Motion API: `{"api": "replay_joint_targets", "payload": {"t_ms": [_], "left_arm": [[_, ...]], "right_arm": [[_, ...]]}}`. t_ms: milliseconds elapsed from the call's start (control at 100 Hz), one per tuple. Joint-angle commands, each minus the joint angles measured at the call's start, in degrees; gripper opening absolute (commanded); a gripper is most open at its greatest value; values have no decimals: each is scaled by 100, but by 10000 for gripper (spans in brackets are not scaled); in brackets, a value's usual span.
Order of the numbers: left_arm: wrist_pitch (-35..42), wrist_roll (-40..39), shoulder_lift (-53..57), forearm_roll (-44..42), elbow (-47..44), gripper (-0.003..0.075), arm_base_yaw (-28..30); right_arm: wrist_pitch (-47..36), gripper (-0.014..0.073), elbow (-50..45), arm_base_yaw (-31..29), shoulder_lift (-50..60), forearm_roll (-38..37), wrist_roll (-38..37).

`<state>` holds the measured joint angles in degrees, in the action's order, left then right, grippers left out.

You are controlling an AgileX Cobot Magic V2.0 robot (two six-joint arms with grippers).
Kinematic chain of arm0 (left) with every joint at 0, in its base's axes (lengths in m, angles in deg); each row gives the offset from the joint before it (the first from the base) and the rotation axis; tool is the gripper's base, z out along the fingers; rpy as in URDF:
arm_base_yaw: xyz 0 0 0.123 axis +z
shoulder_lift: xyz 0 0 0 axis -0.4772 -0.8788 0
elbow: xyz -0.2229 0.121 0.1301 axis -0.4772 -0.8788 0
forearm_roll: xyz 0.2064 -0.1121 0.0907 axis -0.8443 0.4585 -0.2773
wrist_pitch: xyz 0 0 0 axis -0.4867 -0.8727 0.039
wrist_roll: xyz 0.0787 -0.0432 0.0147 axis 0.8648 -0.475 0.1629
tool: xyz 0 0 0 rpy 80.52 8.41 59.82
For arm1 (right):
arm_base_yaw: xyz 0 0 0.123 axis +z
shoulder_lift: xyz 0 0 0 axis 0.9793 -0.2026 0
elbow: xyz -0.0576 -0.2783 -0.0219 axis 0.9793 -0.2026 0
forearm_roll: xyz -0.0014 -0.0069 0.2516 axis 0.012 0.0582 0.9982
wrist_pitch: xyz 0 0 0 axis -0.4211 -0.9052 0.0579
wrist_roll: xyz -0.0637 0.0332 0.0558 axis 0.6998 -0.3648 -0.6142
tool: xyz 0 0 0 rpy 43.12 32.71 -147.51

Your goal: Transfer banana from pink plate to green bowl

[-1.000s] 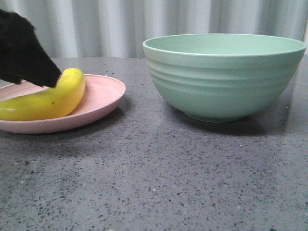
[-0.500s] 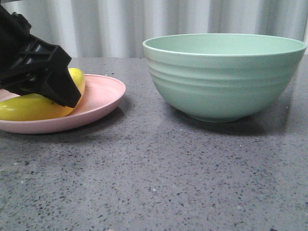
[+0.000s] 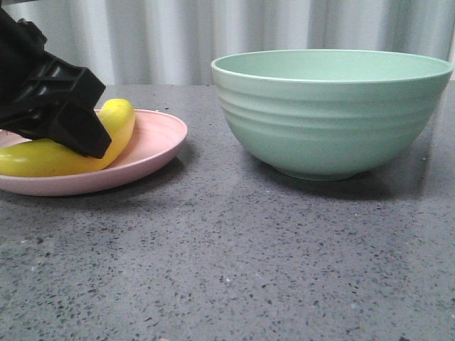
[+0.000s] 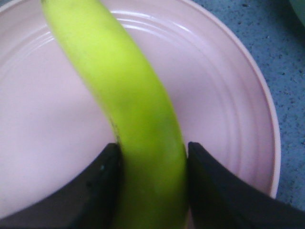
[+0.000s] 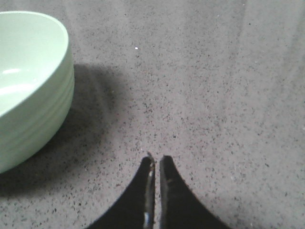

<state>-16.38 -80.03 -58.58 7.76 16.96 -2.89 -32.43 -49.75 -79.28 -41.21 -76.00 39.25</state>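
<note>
since the earlier frame the banana (image 3: 117,124) has shifted, its right end now higher and further right on the pink plate (image 3: 153,145), at the frame's left. the left end effector (image 4: 152,164) clenches it. its long axis runs left-right, rounded end toward the green bowl (image 3: 330,114). the right end effector (image 5: 156,164) is closed, empty, above the tabletop (image 3: 234,263).
</note>
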Motion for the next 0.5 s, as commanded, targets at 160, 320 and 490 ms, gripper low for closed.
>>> {"api": "replay_joint_targets", "payload": {"t_ms": [160,320,490], "left_arm": [[122,10,436,33,551,176,-152],[-92,10,731,33,868,176,-625],[-346,10,848,79,1241,176,-1241]], "right_arm": [[519,-71,809,-18,-130,-1,7],[980,-71,1371,-8,-291,203,18],[1415,44,1999,262,-604,981,385]]}}
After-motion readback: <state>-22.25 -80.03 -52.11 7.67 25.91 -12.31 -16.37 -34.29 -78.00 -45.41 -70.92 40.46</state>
